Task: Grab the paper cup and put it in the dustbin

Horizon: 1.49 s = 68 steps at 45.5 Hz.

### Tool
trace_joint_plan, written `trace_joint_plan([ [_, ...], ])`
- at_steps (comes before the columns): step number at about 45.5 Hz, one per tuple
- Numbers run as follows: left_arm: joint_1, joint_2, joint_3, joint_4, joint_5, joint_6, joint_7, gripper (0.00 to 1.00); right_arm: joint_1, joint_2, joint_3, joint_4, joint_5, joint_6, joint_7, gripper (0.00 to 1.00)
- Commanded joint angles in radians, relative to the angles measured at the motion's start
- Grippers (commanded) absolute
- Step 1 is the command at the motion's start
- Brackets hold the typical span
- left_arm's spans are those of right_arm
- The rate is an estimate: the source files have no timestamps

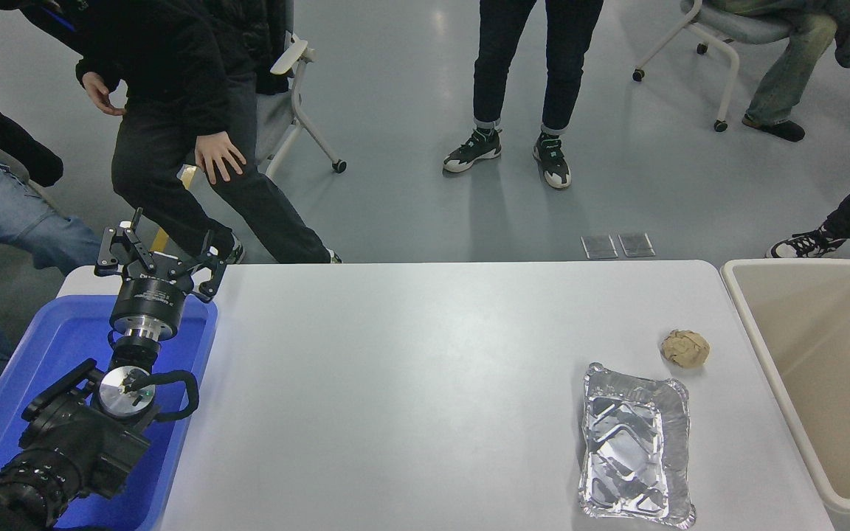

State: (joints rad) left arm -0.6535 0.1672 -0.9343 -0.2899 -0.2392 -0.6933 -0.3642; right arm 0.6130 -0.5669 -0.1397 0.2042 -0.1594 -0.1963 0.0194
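Observation:
The paper cup does not show anywhere in the head view. The dustbin (801, 264) is a large beige bin at the table's right end; the part of its inside that I see holds nothing. My left gripper (159, 247) is parked at the lower left over the far end of a blue tray, open and empty. My right arm is out of view.
A crumpled brown paper ball (685, 347) and a silver foil tray (635, 446) lie on the white table (410, 383) near the bin. The blue tray (63, 339) sits at the left end. Several people stand or sit beyond the far edge.

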Motion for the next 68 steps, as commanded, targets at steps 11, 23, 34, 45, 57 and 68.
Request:
trace_joint_plan([
  [11, 0.0, 0.0, -0.001, 0.0, 0.0, 0.0, 0.001, 0.99, 0.05, -0.005, 0.003, 0.011, -0.002, -0.011, -0.001, 0.99],
  [23, 0.0, 0.0, -0.001, 0.0, 0.0, 0.0, 0.001, 0.99, 0.136, -0.082, -0.037, 0.125, -0.066, -0.008, -0.001, 0.99],
  [34, 0.0, 0.0, -0.001, 0.0, 0.0, 0.0, 0.001, 0.99, 0.306, -0.226, -0.247, 0.424, -0.16, -0.002, -0.001, 0.99],
  [45, 0.0, 0.0, -0.001, 0.0, 0.0, 0.0, 0.001, 0.99, 0.559, -0.246, -0.547, 0.572, -0.149, 0.026, -0.002, 1.0],
  [57, 0.0, 0.0, -0.001, 0.0, 0.0, 0.0, 0.001, 0.99, 0.824, -0.237, -0.759, 0.695, -0.163, 0.233, -0.004, 1.0],
  [68, 0.0, 0.0, 0.0, 0.0, 0.0, 0.0, -0.001, 0.99, 1.047, -0.044, -1.049, 0.713, -0.147, 0.569, -0.002, 1.0],
])
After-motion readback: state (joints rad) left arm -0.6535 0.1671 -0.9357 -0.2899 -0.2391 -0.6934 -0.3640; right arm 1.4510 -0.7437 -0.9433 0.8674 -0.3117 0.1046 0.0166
